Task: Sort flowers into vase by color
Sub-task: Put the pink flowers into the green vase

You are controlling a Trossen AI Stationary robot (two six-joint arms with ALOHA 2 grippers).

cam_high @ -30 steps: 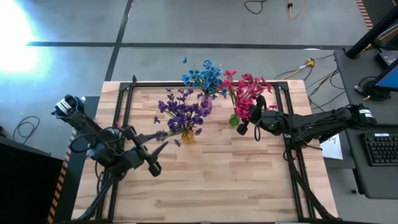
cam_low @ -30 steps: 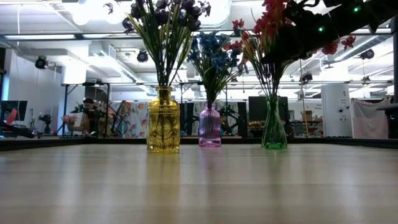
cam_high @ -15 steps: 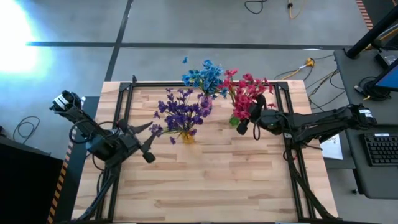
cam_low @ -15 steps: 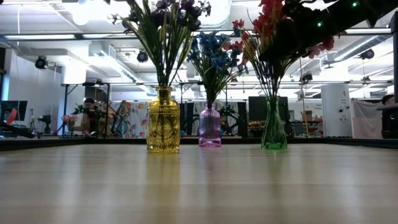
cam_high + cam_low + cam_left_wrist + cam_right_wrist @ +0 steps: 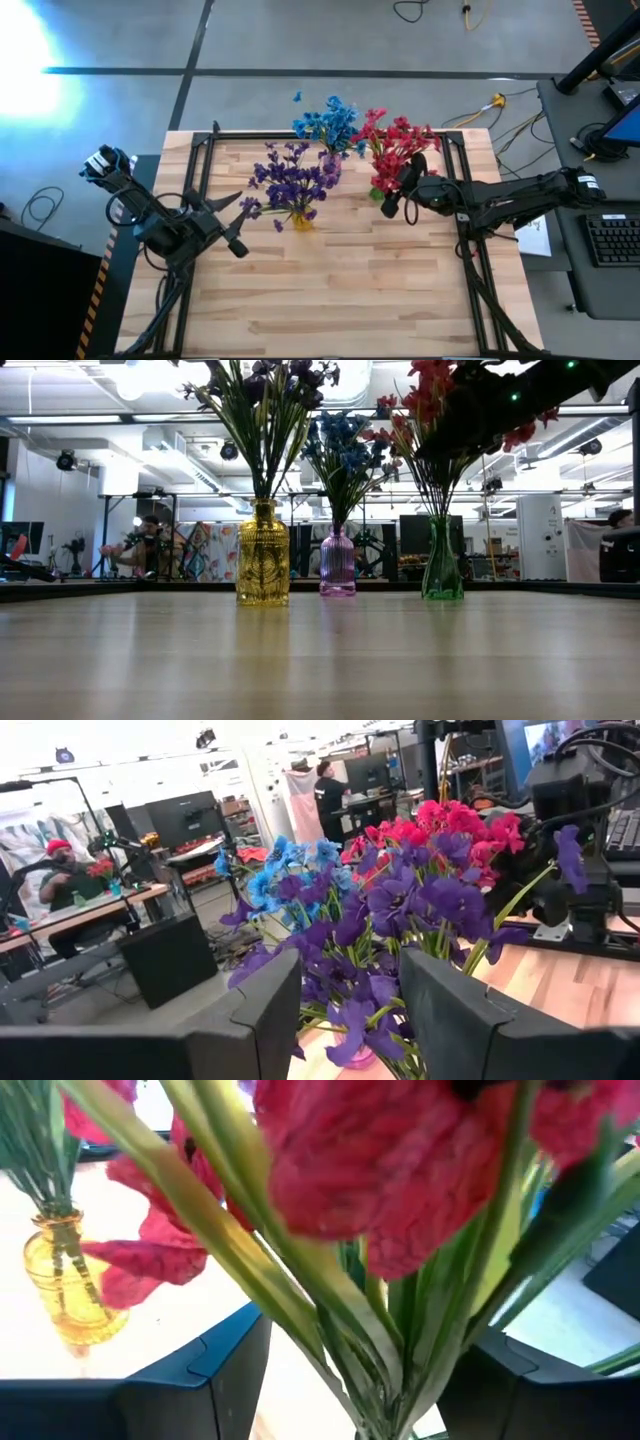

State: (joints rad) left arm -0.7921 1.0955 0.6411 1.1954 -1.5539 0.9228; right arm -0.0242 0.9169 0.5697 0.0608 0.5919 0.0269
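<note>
Three bunches of flowers stand by their stems in vases. Purple flowers (image 5: 290, 180) fill a yellow vase (image 5: 262, 555). Blue flowers (image 5: 327, 122) are in a purple vase (image 5: 337, 563). Red-pink flowers (image 5: 397, 145) are in a green vase (image 5: 441, 560). My left gripper (image 5: 242, 226) hovers open to the left of the purple bunch (image 5: 420, 910), nothing between its fingers. My right gripper (image 5: 400, 210) is open at the red bunch. Its green stems (image 5: 385, 1350) run between the two fingers with a gap on each side.
A black frame (image 5: 205, 150) runs around the wooden table top, and the three vases stand close together at the far middle. Bare wood (image 5: 340, 290) stretches from the vases to the near edge. In the low view a person (image 5: 150, 545) sits in the room beyond the table.
My left gripper has drawn back from the purple bunch toward the table's left and far edges, rolling as it went. The vases have stayed where they were.
</note>
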